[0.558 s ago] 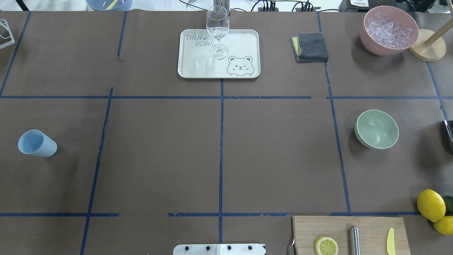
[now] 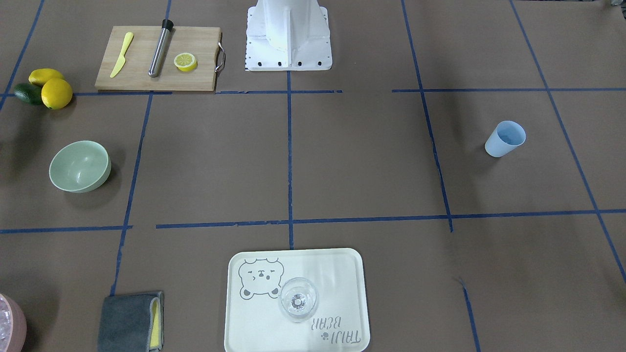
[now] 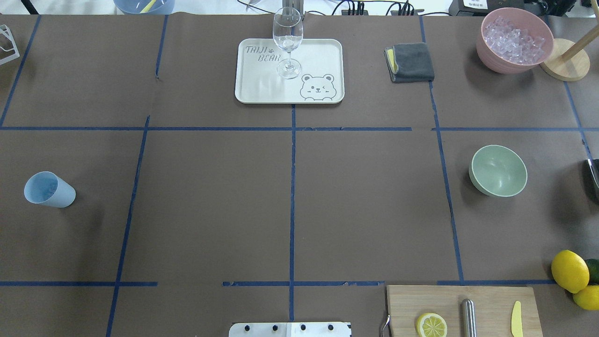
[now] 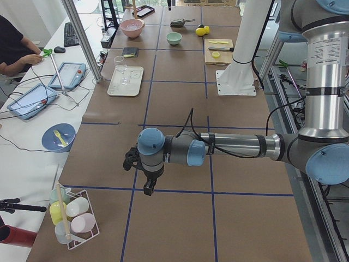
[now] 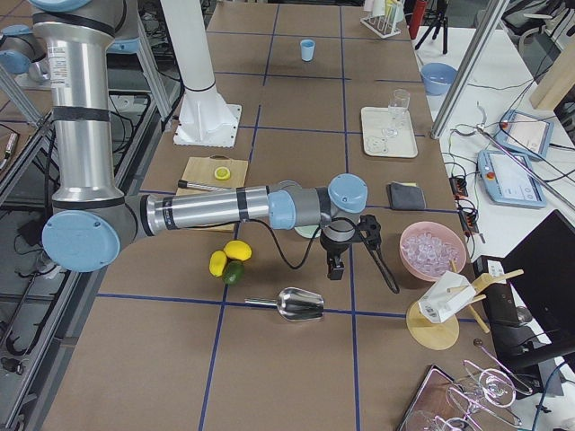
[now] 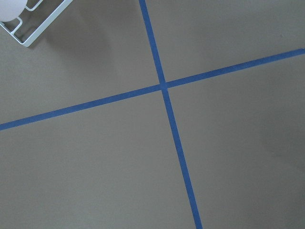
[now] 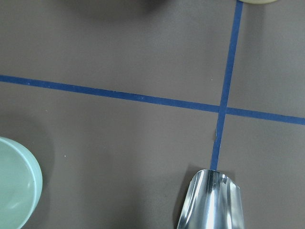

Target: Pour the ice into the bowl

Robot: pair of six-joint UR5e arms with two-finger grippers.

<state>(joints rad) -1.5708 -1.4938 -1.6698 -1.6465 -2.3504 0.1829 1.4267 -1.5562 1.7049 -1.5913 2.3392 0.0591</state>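
You're at the start — bowl [image 3: 499,170] empty, right gripper [image 5: 334,266] near the scoop [image 5: 302,305]; can't tell if it's open. Next: grab that scoop's handle

**Centre wide open, right edge crowded**

The middle squares of the table [image 3: 365,206] are bare paper, with a free lane from any side. The bowl [image 3: 498,171] has open paper all round it. A metal scoop [image 5: 301,305] lies near it toward the table end. Lemons [image 3: 569,270] and the cutting board [image 3: 491,304] sit robot-side. The pink container [image 3: 514,40] and wooden stand [image 3: 564,65] fill the far corner. A tall wine glass [image 3: 287,42] stands on the tray [image 3: 262,89].
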